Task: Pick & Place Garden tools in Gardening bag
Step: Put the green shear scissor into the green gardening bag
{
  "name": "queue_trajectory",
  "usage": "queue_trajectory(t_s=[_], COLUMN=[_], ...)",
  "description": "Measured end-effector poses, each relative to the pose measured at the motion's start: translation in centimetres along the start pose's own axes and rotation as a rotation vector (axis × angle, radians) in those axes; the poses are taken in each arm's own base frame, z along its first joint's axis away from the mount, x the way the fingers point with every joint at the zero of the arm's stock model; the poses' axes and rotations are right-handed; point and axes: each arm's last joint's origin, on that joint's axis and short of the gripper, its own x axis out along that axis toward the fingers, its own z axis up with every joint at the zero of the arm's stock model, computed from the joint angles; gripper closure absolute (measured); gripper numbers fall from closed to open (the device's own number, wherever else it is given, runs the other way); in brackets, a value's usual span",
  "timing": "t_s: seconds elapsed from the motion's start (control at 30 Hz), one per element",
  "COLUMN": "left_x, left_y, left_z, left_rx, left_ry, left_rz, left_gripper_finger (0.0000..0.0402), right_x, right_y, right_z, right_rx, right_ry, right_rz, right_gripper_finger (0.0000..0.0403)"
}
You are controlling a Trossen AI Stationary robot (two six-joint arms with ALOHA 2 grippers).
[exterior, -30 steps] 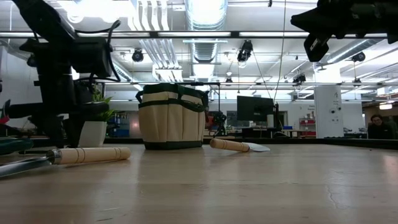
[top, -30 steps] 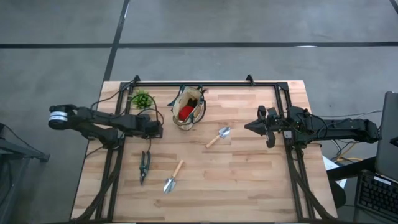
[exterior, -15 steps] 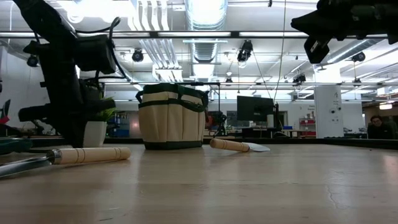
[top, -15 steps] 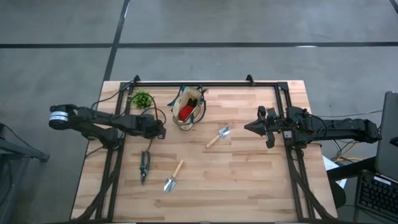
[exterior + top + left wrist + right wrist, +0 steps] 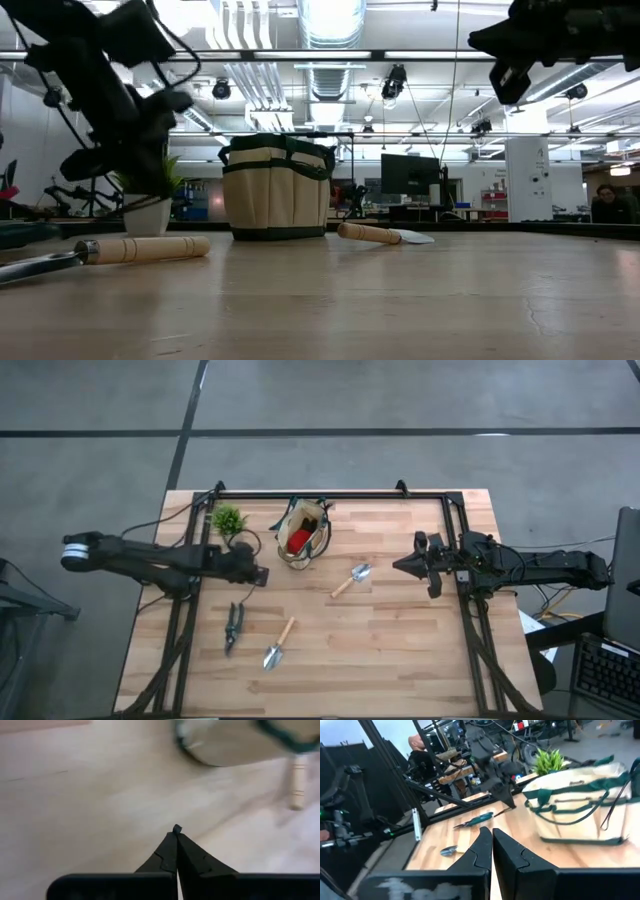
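Observation:
The beige gardening bag (image 5: 303, 532) with dark green trim stands upright at the far middle of the table, a red item (image 5: 297, 541) inside it. One wooden-handled trowel (image 5: 351, 579) lies to its right. A second trowel (image 5: 279, 644) and dark shears (image 5: 233, 627) lie nearer the front. My left gripper (image 5: 262, 575) hovers shut on the shears' thin cord, left of the bag and above the table; its fingertips (image 5: 176, 829) meet. My right gripper (image 5: 400, 565) is shut and empty, raised at the right, pointing toward the bag (image 5: 580, 805).
A small green potted plant (image 5: 228, 519) stands left of the bag, close to my left arm. A black metal frame (image 5: 330, 494) runs along the far edge and both sides of the table. Bare wood lies between the trowels and the right frame rail. A person (image 5: 417, 742) is beyond the table.
My left arm has swung. Its gripper has gone up and a little to the right. In the low view its wrist has risen and tipped, uncovering the potted plant. The tools and the bag lie as before.

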Motion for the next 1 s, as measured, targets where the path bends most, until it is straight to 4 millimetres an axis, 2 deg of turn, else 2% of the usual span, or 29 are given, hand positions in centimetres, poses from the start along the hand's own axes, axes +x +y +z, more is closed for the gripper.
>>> queue_trajectory(t_s=[0.17, 0.37, 0.83, 1.0], left_x=[-2.0, -3.5, -5.7, -6.7], left_y=[-1.4, -3.0, -5.6, -6.5], left_z=[-0.2, -0.3, -0.5, -0.3], left_rx=[0.003, -0.015, -0.006, 0.019], left_ry=[-0.046, -0.125, -0.216, -0.251], left_rz=[-0.201, -0.393, -0.706, -0.747], left_gripper_finger=[0.0401, 0.0401, 0.0401, 0.0401], right_x=[0.0, 0.3, 1.1, 1.3], right_y=[0.0, -0.1, -0.5, -0.6], right_z=[0.0, -0.2, -0.8, -1.0], right_rx=[0.030, 0.032, 0.066, 0.080], right_ry=[0.005, 0.019, 0.077, 0.090], right_rz=[0.005, -0.002, -0.030, -0.036], right_gripper_finger=[0.0394, 0.0394, 0.0394, 0.0394])
